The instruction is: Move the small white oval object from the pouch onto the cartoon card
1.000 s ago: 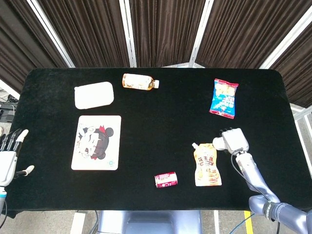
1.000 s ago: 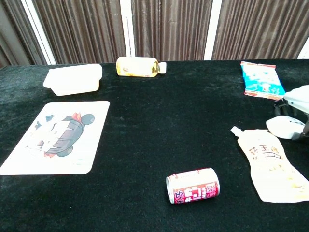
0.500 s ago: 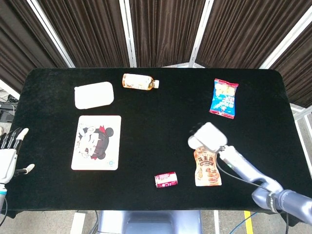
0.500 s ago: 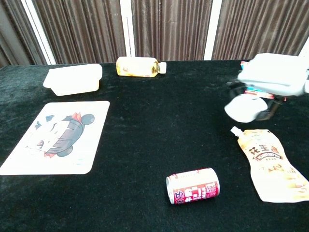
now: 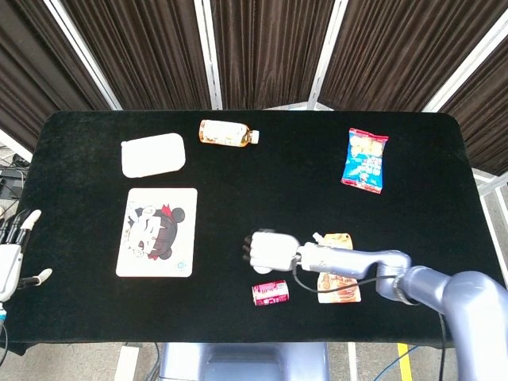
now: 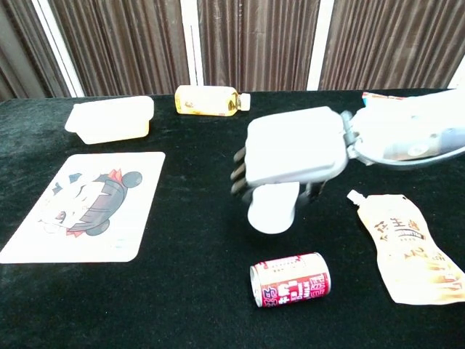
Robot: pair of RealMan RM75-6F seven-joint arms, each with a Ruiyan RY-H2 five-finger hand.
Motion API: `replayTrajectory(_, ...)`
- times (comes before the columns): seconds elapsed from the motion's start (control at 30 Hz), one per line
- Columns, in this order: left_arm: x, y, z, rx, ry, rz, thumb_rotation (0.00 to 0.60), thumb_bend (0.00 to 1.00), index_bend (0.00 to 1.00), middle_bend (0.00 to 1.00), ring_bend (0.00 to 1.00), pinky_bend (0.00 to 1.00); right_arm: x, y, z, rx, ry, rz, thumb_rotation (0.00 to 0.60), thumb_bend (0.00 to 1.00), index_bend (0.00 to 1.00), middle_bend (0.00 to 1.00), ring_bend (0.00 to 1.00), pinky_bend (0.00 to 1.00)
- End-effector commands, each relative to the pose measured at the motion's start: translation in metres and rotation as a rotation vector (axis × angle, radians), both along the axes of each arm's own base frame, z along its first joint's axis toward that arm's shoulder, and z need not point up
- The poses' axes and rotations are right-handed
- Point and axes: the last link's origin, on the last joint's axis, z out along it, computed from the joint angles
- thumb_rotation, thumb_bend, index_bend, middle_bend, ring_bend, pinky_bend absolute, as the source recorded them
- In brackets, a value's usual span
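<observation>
1. Nearest the front edge of the black table (image 5: pixel 444 214), a small red can (image 6: pixel 290 281) lies on its side, exactly where it lay a second ago.
2. Off the table's near left corner, the left hand (image 5: pixel 9 255) hangs with its fingers straight and spread, holding nothing. It is barely changed from before.
3. Just right of the can, the pouch (image 6: pixel 410 247) lies flat with its spout toward the far side, as it did earlier. In the head view the right forearm now crosses over its upper part.
4. Just beyond the can hovers the right hand (image 6: pixel 294 156), back upward, dark fingertips (image 6: pixel 240 174) curled down at its left edge. A second ago it was just right of the pouch's far end, and half a second ago just past it. Now it is at mid-table, between the pouch and the cartoon card (image 6: pixel 87 205), still well apart from the card.
5. Under its palm hangs a white rounded shape (image 6: pixel 272 211). That is the small white oval object, held in the fingers. No oval shows on the pouch or on the card.
6. Farther back, unmoved: a white lidded container (image 6: pixel 109 118) beyond the card, a yellow bottle (image 6: pixel 207 99) on its side, and a blue snack bag (image 5: pixel 365 159) at far right.
</observation>
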Motion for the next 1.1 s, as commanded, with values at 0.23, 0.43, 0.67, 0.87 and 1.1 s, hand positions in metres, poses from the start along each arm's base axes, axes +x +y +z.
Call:
replayTrajectory(0.23, -0.004, 0.002, 0.001, -0.012, -0.011, 0.009, 0.600, 0.00, 0.00, 0.00, 0.00, 0.00, 0.009, 0.006, -0.033, 0.020, 0.104, 0.167, 0.600, 0.50, 0.46, 0.55, 0.41, 0.60)
replayTrajectory(0.43, -0.005, 0.004, 0.000, -0.020, -0.010, 0.017, 0.600, 0.00, 0.00, 0.00, 0.00, 0.00, 0.003, 0.000, -0.038, -0.022, 0.151, 0.250, 0.600, 0.21, 0.01, 0.02, 0.01, 0.10)
replayTrajectory(0.67, -0.003, 0.004, -0.002, -0.033, -0.017, -0.007, 0.600, 0.00, 0.00, 0.00, 0.00, 0.00, -0.003, -0.002, -0.024, -0.072, 0.101, 0.260, 0.600, 0.00, 0.00, 0.00, 0.00, 0.00)
replayTrajectory(0.87, -0.002, 0.003, -0.002, -0.036, -0.024, -0.017, 0.600, 0.00, 0.00, 0.00, 0.00, 0.00, -0.022, -0.003, 0.022, -0.154, -0.032, 0.124, 0.600, 0.00, 0.00, 0.00, 0.00, 0.00)
replayTrajectory(1.1, 0.008, 0.001, -0.009, -0.080, -0.061, -0.143, 0.600, 0.00, 0.00, 0.00, 0.00, 0.00, -0.082, 0.008, 0.112, -0.315, -0.323, -0.276, 0.600, 0.00, 0.00, 0.00, 0.00, 0.00)
